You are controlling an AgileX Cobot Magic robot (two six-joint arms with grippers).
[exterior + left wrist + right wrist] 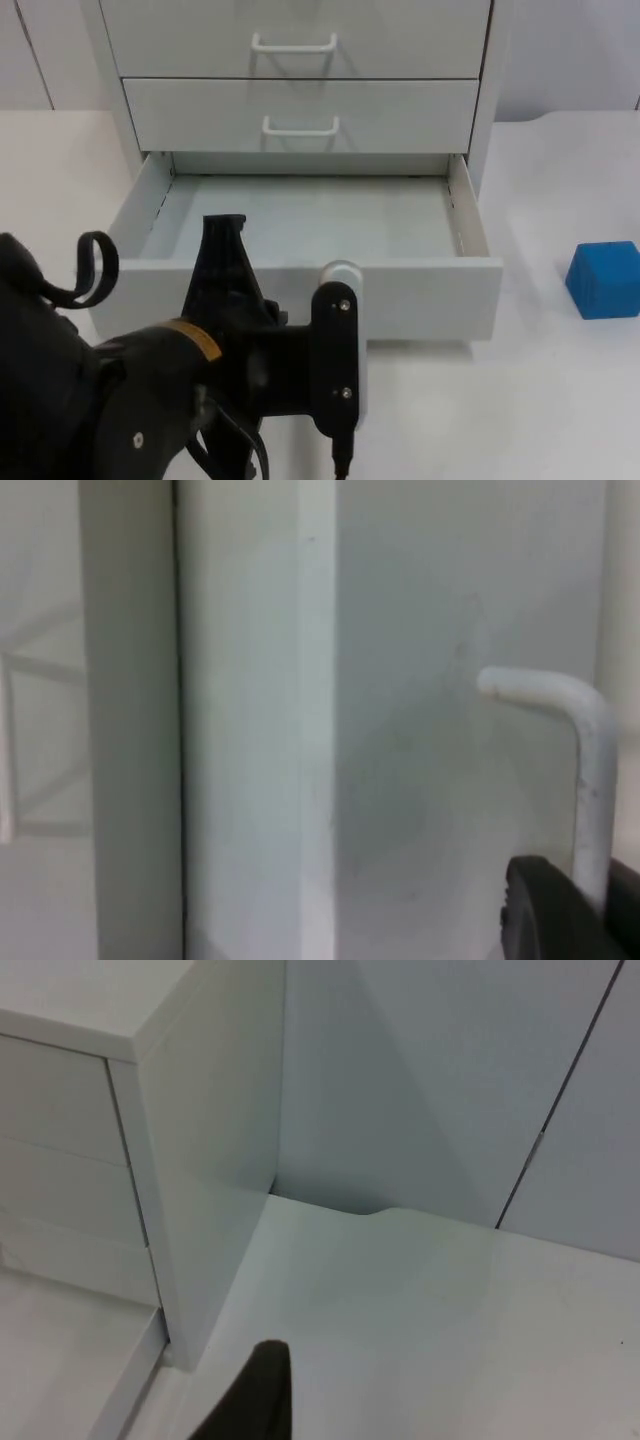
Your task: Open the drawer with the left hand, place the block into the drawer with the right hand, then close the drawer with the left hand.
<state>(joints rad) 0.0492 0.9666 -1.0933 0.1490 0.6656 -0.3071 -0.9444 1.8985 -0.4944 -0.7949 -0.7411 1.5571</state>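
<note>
The white cabinet's bottom drawer [482, 283] is pulled out, and its inside is bare. My left gripper [225, 262] is at the drawer's front panel, with the arm covering the panel's middle. In the left wrist view the left gripper [570, 915] sits right beside the white drawer handle [590, 770]; I cannot make out a grip on it. A blue block [604, 279] lies on the table to the right of the drawer, apart from it. The right gripper [255, 1400] hangs above the table by the cabinet's right side.
Two shut drawers with white handles [294, 44] [300, 127] sit above the pulled-out one. The cabinet's side wall [215, 1140] meets the grey partition [430, 1070] behind it. White table top [560, 400] spreads in front of the drawer and to its right.
</note>
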